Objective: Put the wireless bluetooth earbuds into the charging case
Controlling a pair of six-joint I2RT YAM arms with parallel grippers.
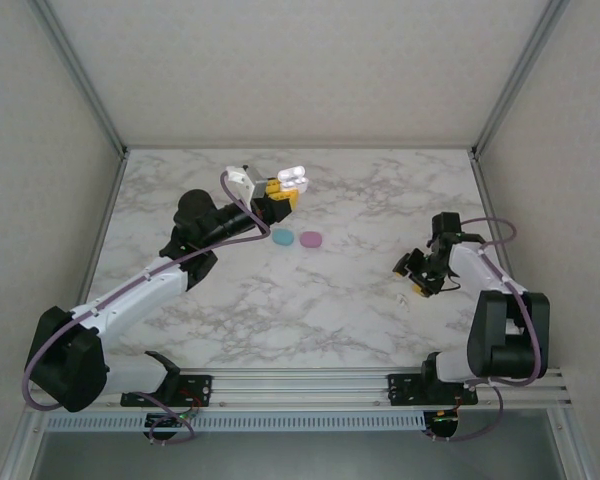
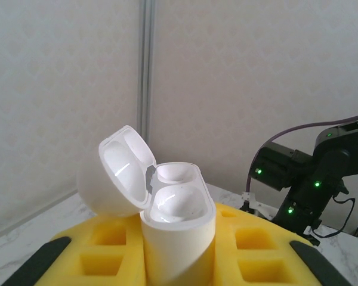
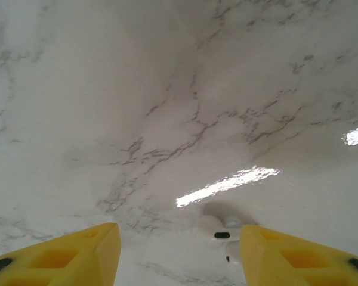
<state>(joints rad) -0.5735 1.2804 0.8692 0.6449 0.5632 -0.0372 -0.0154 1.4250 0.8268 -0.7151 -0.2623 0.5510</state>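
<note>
- The white earbud lies on the marble table, at the near right of the top view and just on the near side of the right gripper.
- In the right wrist view it sits in the gap between the two yellow fingers, but off-centre, almost touching the finger on the right of that view. Nothing grips it.
- Its outline is soft and glare-washed. A rounded head seems to point away from the camera and a smaller end towards it, so its long axis looks to run roughly along the fingers; I cannot tell more exactly.
- The right gripper's jaws stand released and wide apart, low over the table, empty.
- My reading: the coming pinch turns on that sideways offset. Centring the jaws towards the bud first would keep one finger from nudging it away as they close.
- The right arm is by far the nearer; the left arm is well apart, reaching to the far middle of the table.
- The left gripper is clenched on the charging case, holding it upright above the table.
- The lid is swung open to the left in the wrist view, and both wells look empty, so no bud seems seated yet.
- A teal oval and a pink oval lie side by side on the table, just near of the held case and untouched.
</note>
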